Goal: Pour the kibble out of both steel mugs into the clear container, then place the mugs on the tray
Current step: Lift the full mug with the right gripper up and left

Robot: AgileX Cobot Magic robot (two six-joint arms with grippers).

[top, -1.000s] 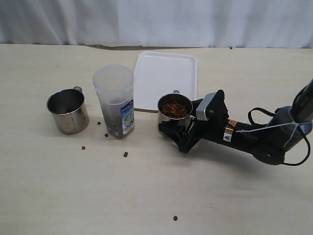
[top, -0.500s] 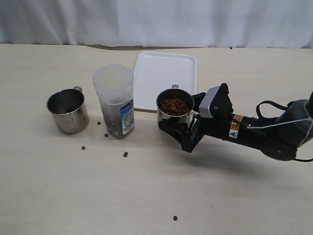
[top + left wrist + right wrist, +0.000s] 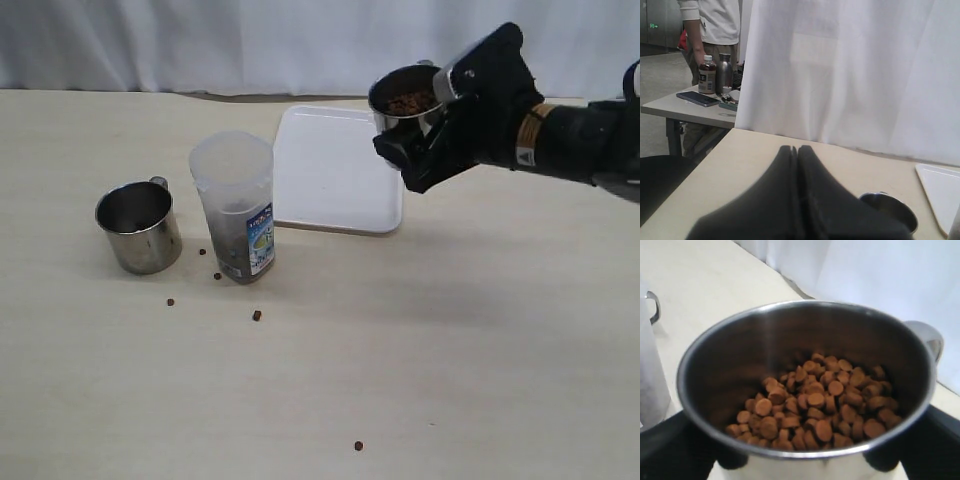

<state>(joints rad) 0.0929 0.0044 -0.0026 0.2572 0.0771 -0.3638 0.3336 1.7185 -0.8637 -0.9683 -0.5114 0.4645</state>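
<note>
My right gripper (image 3: pixel 405 150) is shut on a steel mug (image 3: pixel 404 102) holding kibble (image 3: pixel 815 400), raised in the air above the far right part of the white tray (image 3: pixel 335 165). Its fingers (image 3: pixel 670 445) clasp the mug's sides. The clear container (image 3: pixel 234 205) stands left of the tray with kibble in its bottom. The other steel mug (image 3: pixel 139 226) stands empty at the left, also seen as that mug (image 3: pixel 890 210) in the left wrist view. My left gripper (image 3: pixel 797 150) is shut on nothing, off the exterior view.
Loose pellets lie on the table near the container (image 3: pixel 257 315) and toward the front (image 3: pixel 358 445). A white curtain hangs along the back edge. A side table with bottles (image 3: pixel 707 75) and a standing person show in the left wrist view.
The right gripper has lifted the full mug from the table in front of the tray up and back, now above the tray's far right side. The other mug and container stayed put.
</note>
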